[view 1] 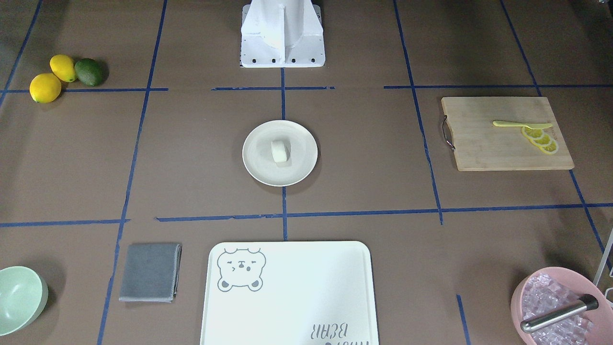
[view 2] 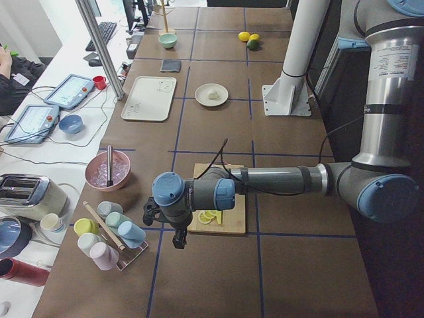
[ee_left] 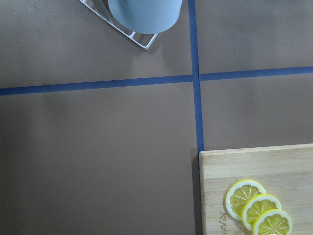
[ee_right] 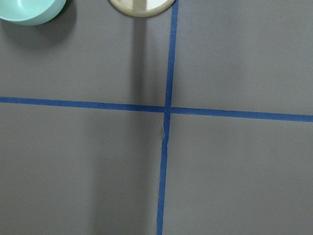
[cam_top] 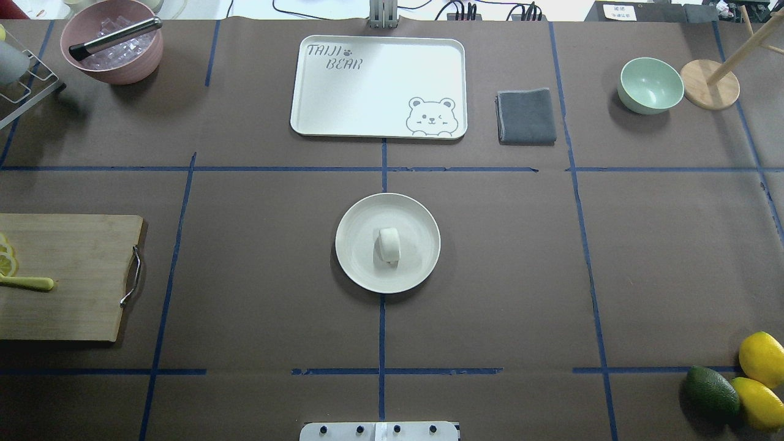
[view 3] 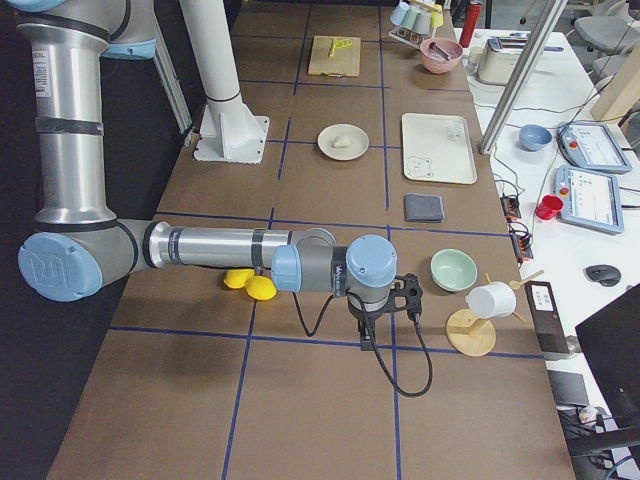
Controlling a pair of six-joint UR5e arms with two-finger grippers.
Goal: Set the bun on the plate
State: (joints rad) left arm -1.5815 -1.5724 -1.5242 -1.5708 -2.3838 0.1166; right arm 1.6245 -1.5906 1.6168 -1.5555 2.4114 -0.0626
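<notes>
The bun point(cam_top: 389, 245) is found lying near the middle of the plate point(cam_top: 419, 242) at the centre of the desk point(cam_top: 245, 275), its long axis pointing away from the robot's base. The left pincer point(view 2: 177, 240) and the right pincer point(view 3: 367, 338) are held over opposite desk ends, well apart from it, and neither is judged clearly nearer. Both are released, wide open.

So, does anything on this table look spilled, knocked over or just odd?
Nothing stands out. The bun sits inside the plate, near its middle. The lemon slices lie in a tidy overlapping row on the cutting board, the grey cloth is folded flat, and nothing looks spilled or tipped.
</notes>
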